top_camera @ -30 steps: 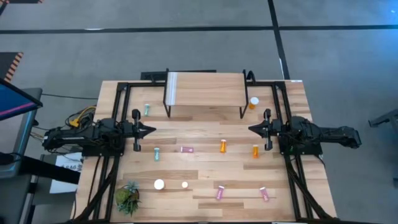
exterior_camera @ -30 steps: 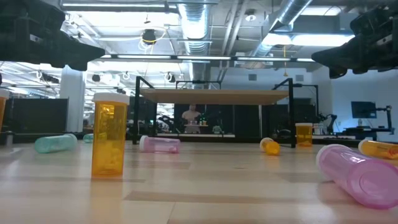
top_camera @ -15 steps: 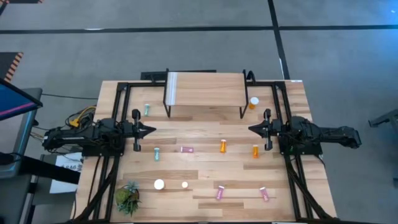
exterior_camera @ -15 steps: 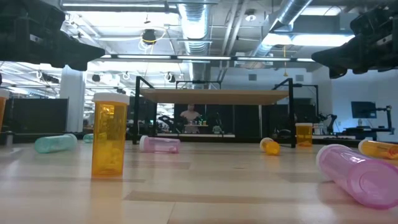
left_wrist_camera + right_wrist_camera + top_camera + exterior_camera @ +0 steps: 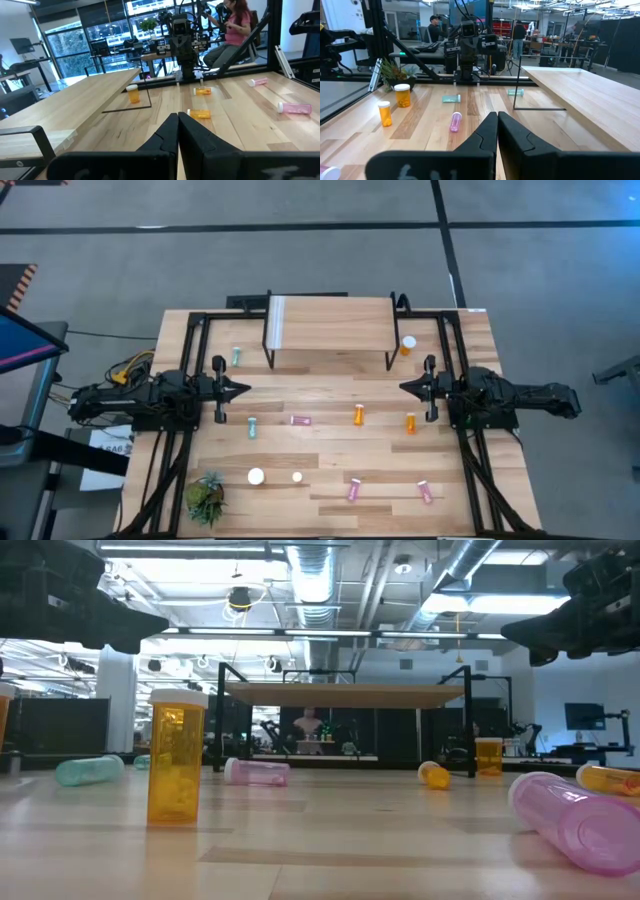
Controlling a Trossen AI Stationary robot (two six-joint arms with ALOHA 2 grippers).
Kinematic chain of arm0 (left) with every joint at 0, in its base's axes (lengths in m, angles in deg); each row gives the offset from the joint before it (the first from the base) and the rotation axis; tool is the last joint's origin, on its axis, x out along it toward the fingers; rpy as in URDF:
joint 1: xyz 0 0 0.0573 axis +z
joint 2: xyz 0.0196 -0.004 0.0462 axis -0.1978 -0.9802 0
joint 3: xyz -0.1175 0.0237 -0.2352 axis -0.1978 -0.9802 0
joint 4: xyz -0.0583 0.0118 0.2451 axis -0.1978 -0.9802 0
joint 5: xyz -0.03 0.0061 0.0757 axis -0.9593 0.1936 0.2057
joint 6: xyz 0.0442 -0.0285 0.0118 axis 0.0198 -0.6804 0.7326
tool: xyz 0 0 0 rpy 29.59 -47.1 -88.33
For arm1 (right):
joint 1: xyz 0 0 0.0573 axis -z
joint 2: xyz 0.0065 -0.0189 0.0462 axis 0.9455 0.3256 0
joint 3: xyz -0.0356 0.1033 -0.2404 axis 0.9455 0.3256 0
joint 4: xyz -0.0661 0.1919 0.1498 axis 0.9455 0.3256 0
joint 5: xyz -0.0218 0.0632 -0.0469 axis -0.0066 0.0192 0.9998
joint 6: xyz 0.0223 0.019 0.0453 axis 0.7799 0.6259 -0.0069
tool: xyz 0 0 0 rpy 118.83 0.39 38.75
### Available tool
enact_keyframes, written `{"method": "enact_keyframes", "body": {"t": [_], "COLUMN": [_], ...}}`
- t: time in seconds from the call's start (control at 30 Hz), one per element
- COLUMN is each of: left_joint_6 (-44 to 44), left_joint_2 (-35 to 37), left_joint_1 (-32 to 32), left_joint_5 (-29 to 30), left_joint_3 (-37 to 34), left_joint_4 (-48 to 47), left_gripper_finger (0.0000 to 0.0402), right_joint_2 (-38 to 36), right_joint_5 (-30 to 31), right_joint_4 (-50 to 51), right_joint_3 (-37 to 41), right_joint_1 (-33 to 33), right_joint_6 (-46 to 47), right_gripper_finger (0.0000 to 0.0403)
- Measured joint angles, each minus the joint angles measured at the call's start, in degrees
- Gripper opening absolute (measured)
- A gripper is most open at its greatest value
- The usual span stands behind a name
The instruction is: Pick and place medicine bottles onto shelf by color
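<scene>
Left pincer point(image 5: 243, 389) and right pincer point(image 5: 405, 387) both closed, empty, hovering mid-surface, orange, pink, teal white-capped pill bottles point(image 5: 358, 415) scattered, raised light-wood shelf point(image 5: 330, 324) bare at far edge.

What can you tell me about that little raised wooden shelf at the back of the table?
The small rectangular light-wood shelf stands level on thin black metal legs at the table's far edge, between the two arms. A whitish strip crosses its left short end. Its top is bare. An upright orange bottle with a white cap stands beside its right end, apart from it.
</scene>
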Motion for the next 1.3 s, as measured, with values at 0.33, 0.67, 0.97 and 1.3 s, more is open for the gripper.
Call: {"method": "enact_keyframes", "body": {"t": [0.33, 0.67, 0.97, 1.3], "left_joint_6": [0.00, 0.00, -0.01, 0.00], "left_joint_2": [0.00, 0.00, -0.01, -0.01], "left_joint_1": [0.01, 0.00, 0.01, 0.02], "left_joint_5": [0.01, 0.01, 0.00, 0.00], "left_joint_3": [0.00, 0.00, 0.00, 0.00], "left_joint_4": [0.00, 0.00, 0.00, 0.00], "left_gripper_finger": [0.0000, 0.0000, 0.0000, 0.0000], "right_joint_2": [0.00, 0.00, 0.00, -0.02], "right_joint_5": [-0.01, 0.00, 0.00, -0.01], "right_joint_4": [0.00, 0.00, -0.01, 0.00], "right_joint_3": [0.02, 0.02, 0.01, 0.00], "right_joint_1": [0.01, 0.01, 0.01, 0.01], "right_joint_6": [0.00, 0.00, 0.00, 0.00], "right_gripper_finger": [0.0035, 0.0035, 0.0035, 0.0035]}}
